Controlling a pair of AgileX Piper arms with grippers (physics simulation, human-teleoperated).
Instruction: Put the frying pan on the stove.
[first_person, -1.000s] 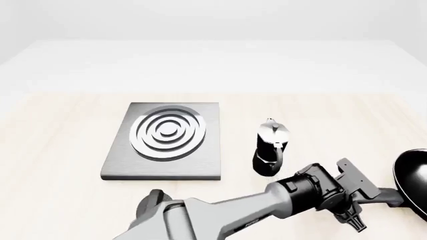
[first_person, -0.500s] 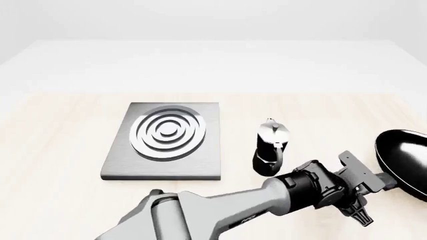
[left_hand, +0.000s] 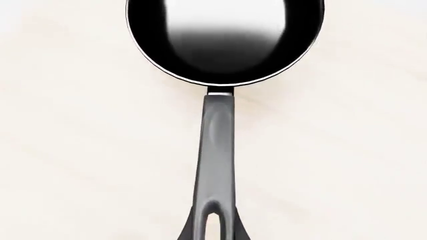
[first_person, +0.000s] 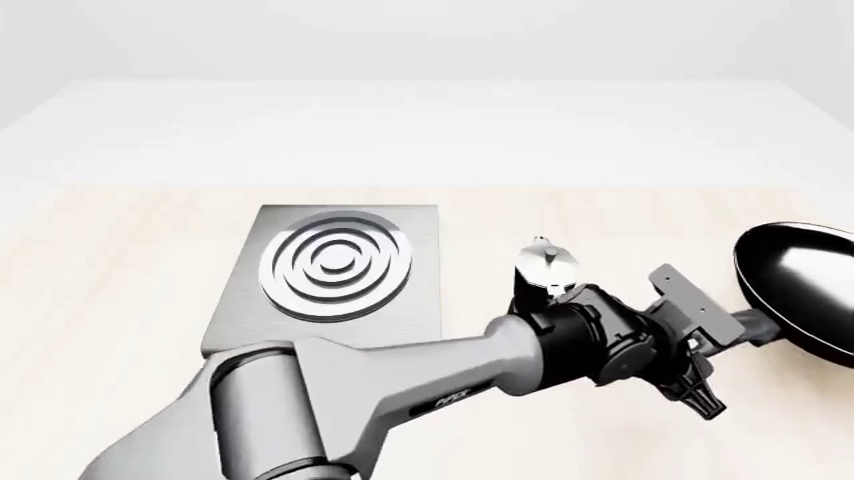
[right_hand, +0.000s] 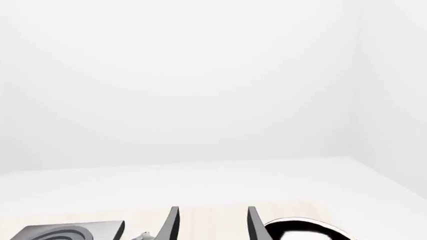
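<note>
The black frying pan (first_person: 801, 290) hangs tilted above the table at the far right, its dark grey handle (first_person: 755, 327) in my left gripper (first_person: 731, 338), which is shut on it. The left arm reaches across the table in front of the stove (first_person: 334, 270), a grey square plate with silver rings at left centre. In the left wrist view the pan (left_hand: 223, 45) and its handle (left_hand: 217, 150) stretch away over bare table. My right gripper (right_hand: 212, 227) is open and empty. It points high over the table, with the stove (right_hand: 67, 233) and pan (right_hand: 303, 231) low in its view.
A black-and-silver moka pot (first_person: 545, 268) stands just right of the stove, its lower half hidden behind my left arm's wrist. The light wood table (first_person: 107, 280) ends at a white surface behind.
My left gripper has lifted the pan off the table and carried it up and a little leftward. The arm now covers the moka pot's lower part.
</note>
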